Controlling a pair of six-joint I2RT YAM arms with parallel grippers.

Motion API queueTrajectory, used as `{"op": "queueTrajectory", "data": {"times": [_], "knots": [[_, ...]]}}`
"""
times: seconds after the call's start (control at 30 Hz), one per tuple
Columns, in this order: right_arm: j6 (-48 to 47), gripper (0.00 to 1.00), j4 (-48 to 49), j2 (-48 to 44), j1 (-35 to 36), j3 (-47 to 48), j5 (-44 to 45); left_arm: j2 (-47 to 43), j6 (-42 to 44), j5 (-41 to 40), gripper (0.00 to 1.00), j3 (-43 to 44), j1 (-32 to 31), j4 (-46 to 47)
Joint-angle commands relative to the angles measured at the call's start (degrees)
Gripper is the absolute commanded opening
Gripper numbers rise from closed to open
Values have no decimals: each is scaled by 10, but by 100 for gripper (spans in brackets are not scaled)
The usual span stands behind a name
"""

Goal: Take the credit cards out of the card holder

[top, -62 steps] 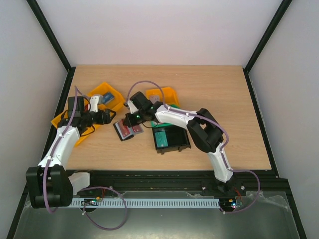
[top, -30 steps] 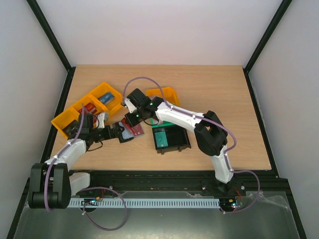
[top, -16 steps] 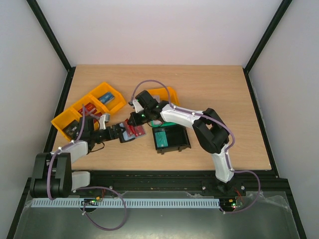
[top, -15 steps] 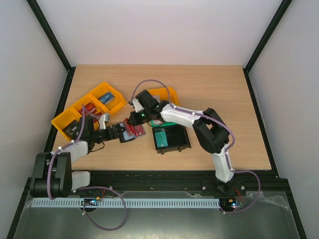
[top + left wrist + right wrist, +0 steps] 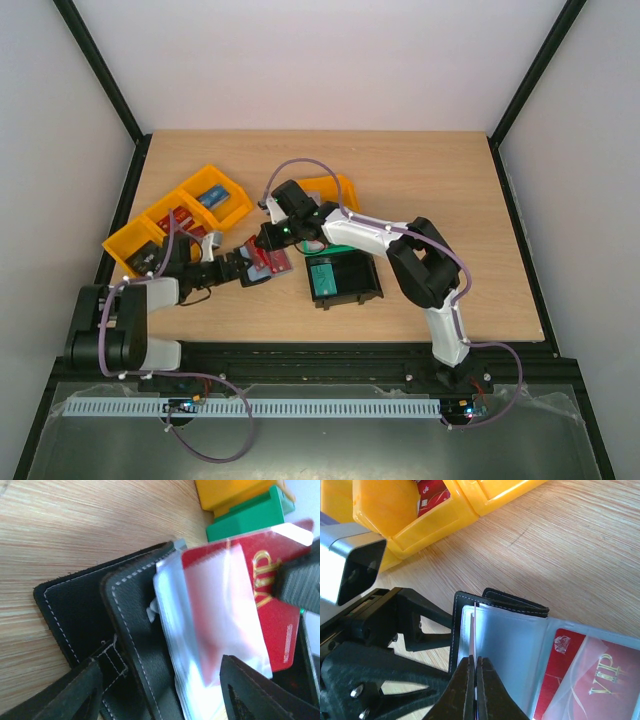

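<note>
Left gripper (image 5: 238, 268) sits low at the near left, jaws spread wide over the edge of the flat black leather bifold wallet (image 5: 125, 610). Wallet lies open on the wood table (image 5: 450, 200), clear sleeves fanned, red plastic VIP card (image 5: 272, 605) still in a sleeve. Right gripper (image 5: 476, 662) is pinched tight on a thin white-edged sheet (image 5: 475, 630) standing up from the wallet; card or sleeve, cannot tell. Yellow plastic bins (image 5: 430, 527) lie beyond.

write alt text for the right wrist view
The right gripper is shut on a thin pale sheet, seen edge-on, over the open black card holder. A red VIP card lies inside it at lower right; the left gripper stands open at left, yellow bins behind.
</note>
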Motion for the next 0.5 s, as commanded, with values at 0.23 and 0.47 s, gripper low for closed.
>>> {"op": "queueTrajectory", "data": {"times": [0.23, 0.47], "knots": [[1, 2, -15, -34, -9, 34, 20, 33, 17, 26, 2, 18, -1, 5], [-81, 2, -147, -79, -31, 86, 149, 48, 14, -21, 2, 28, 1, -25]]}}
